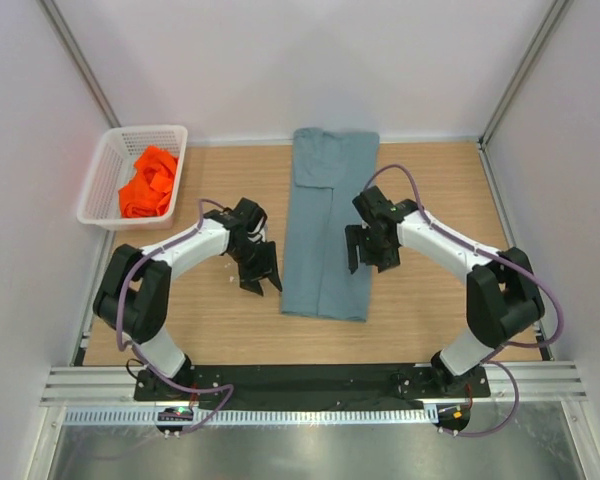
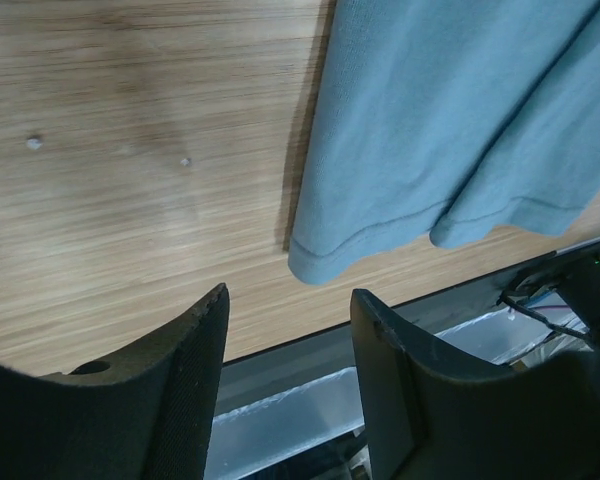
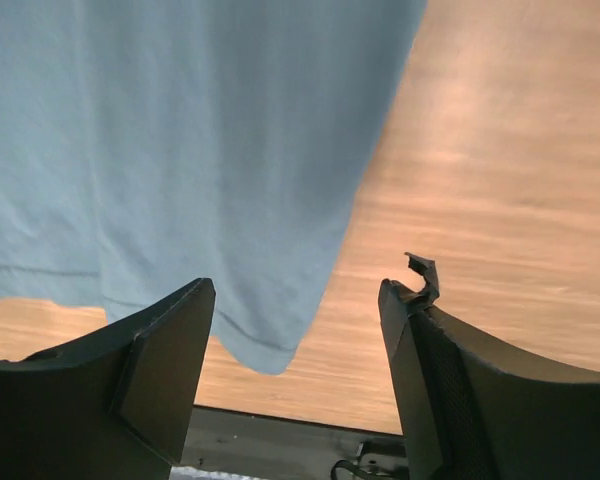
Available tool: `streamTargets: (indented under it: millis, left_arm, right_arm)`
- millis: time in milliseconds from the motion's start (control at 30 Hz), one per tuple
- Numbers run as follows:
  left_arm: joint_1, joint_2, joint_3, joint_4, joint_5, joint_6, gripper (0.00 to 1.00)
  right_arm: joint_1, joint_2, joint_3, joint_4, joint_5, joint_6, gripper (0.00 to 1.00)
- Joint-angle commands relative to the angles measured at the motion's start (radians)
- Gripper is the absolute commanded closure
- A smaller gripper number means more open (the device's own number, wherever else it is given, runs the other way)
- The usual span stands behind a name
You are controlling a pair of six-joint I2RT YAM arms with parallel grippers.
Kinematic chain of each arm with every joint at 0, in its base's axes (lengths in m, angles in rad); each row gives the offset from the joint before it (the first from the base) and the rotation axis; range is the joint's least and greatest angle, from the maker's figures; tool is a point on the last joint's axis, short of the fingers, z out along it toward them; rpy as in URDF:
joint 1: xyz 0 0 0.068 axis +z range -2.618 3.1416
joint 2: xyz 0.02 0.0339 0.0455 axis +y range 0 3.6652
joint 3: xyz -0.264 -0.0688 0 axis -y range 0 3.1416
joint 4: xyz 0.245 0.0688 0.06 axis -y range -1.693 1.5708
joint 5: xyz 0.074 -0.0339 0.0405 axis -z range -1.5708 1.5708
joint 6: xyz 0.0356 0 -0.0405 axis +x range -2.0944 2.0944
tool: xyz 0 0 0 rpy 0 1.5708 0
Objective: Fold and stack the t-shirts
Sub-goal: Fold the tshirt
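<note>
The grey-blue t-shirt (image 1: 329,225) lies on the wooden table, folded into a long narrow strip running from the back edge toward me. Its near hem shows in the left wrist view (image 2: 450,130) and the right wrist view (image 3: 180,150). The orange t-shirt (image 1: 148,182) lies crumpled in the white basket. My left gripper (image 1: 261,273) is open and empty, just left of the strip's near end. My right gripper (image 1: 370,255) is open and empty, over the strip's right edge.
The white lattice basket (image 1: 105,170) stands at the back left corner of the table. Bare wood (image 1: 450,200) lies to the right of the shirt. A black base rail (image 1: 320,380) runs along the near edge. White walls enclose the table.
</note>
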Motion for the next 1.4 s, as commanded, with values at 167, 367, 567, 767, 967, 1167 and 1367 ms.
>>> streamTargets:
  millis: [167,367,567,767,967,1167,1367]
  left_arm:
    - [-0.092,0.104,0.050,0.039,0.032,-0.085,0.49]
    - [-0.116,0.124,0.045,0.038,0.003,-0.108,0.50]
    - [-0.119,0.121,0.035,0.036,-0.021,-0.118,0.52]
    - [-0.129,0.138,0.029,0.041,-0.017,-0.124,0.55]
    - [-0.129,0.134,0.022,0.041,-0.013,-0.124,0.59]
    - [-0.129,0.124,0.015,0.033,-0.010,-0.124,0.58]
    - [-0.139,0.138,0.010,0.024,-0.010,-0.119,0.59]
  right_arm:
    - [-0.010,-0.171,-0.271,0.105,-0.199,0.131,0.27]
    - [-0.043,-0.240,-0.425,0.199,-0.300,0.182,0.28]
    - [-0.083,-0.248,-0.494,0.236,-0.352,0.193,0.33]
    - [-0.116,-0.241,-0.523,0.262,-0.394,0.196,0.38]
    - [-0.114,-0.247,-0.520,0.260,-0.409,0.208,0.41]
    - [-0.116,-0.251,-0.494,0.225,-0.409,0.203,0.44]
    - [-0.114,-0.241,-0.473,0.191,-0.395,0.199,0.52]
